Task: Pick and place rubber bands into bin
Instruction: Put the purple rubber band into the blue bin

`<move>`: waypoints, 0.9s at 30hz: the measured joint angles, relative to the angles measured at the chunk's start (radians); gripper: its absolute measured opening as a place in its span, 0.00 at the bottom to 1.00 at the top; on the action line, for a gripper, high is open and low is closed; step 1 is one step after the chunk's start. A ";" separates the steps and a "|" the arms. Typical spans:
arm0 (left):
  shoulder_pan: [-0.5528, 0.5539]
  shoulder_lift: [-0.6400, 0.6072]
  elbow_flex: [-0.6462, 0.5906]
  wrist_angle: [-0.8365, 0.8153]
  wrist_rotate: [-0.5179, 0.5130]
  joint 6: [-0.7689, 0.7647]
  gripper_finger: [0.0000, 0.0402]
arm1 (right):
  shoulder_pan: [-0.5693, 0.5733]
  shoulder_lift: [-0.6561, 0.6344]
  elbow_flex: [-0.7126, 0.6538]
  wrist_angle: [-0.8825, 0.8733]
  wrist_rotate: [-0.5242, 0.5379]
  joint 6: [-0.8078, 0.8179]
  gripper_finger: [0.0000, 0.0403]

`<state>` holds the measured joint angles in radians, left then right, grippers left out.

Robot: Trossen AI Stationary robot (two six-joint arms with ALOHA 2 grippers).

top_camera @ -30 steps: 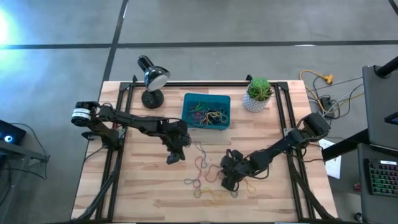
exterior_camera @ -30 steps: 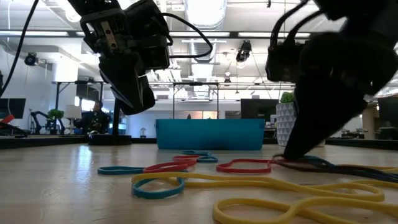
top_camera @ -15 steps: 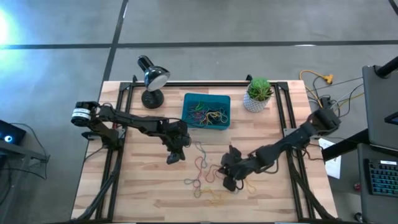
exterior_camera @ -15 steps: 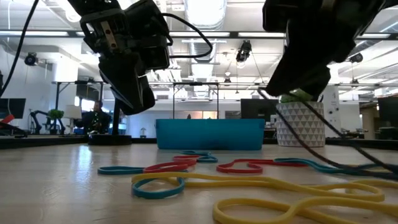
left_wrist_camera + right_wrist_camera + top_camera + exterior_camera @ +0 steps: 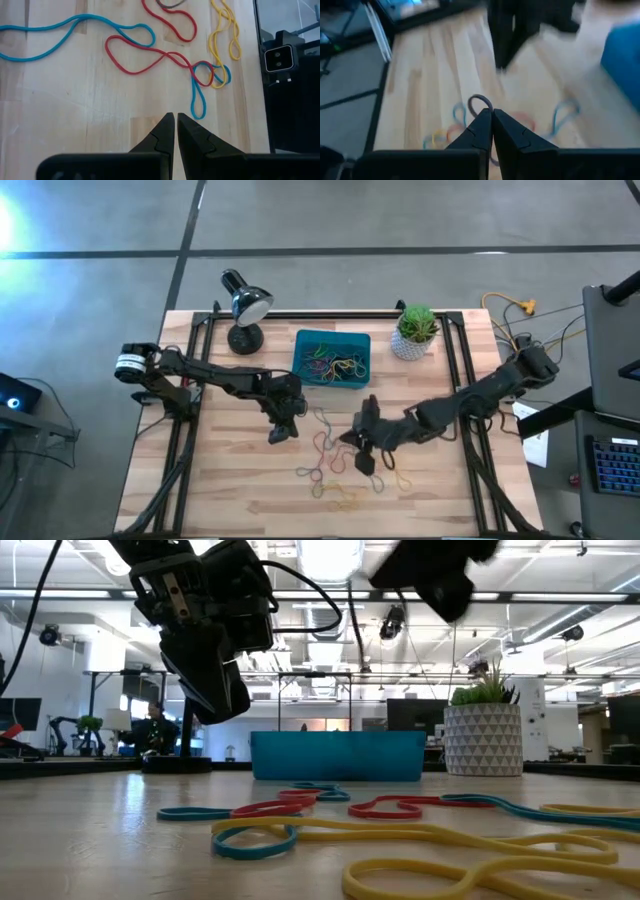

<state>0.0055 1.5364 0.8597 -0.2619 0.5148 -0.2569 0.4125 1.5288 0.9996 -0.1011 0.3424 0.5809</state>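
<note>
1. Left arm: it reaches from the left edge of the tabletop (image 5: 230, 480) toward the middle, elbow low, wrist bent down. The left gripper (image 5: 279, 433) hangs above bare wood, below and left of the bin (image 5: 333, 359) as the high view shows it. In the low view the left gripper (image 5: 222, 700) is clear of the surface, tip pointing down. The left wrist view shows its fingers (image 5: 165, 131) pressed together with nothing between them.

2. Desk lamp (image 5: 243, 308): it stands at the tabletop's far edge, left of the bin.

3. Bin: a shallow teal tray at the far middle of the tabletop, with a tangle of coloured bands already inside. In the low view its front wall (image 5: 338, 756) stands behind the loose bands.

4. Rubber bands (image 5: 325, 455): loose loops in red, blue and yellow lie on the wood in front of the bin, between the two grippers. The left wrist view shows red, blue and yellow loops (image 5: 150, 50) overlapping one another.

5. Right arm: it stretches from the right edge toward the middle, nearly level. The right gripper (image 5: 363, 461) is raised in front of the bin. The right wrist view shows its fingers (image 5: 480, 127) closed on a dark band (image 5: 481, 102) that loops out from the tips.

6. Plant pot (image 5: 412, 340): white, just right of the bin.
</note>
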 joint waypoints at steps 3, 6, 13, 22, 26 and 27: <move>-0.002 0.000 0.000 0.000 0.000 -0.022 0.01 | -0.026 -0.023 0.051 0.002 0.000 -0.087 0.02; -0.004 0.000 0.000 0.000 0.000 -0.025 0.01 | -0.053 -0.040 0.099 0.000 0.001 -0.190 0.02; -0.013 0.000 0.000 0.024 0.000 -0.027 0.01 | -0.157 -0.041 0.189 -0.111 0.078 -0.366 0.02; -0.032 0.000 0.000 0.024 0.000 -0.027 0.01 | -0.345 -0.040 0.186 -0.216 0.079 -0.396 0.02; -0.034 0.000 0.000 0.027 -0.023 -0.027 0.01 | -0.424 -0.039 0.174 -0.218 0.076 -0.409 0.02; -0.035 0.000 -0.001 0.030 -0.028 -0.027 0.01 | -0.444 -0.039 0.173 -0.218 0.076 -0.409 0.02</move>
<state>-0.0291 1.5364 0.8589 -0.2323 0.4867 -0.2844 -0.0312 1.4895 1.1724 -0.3187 0.4187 0.1715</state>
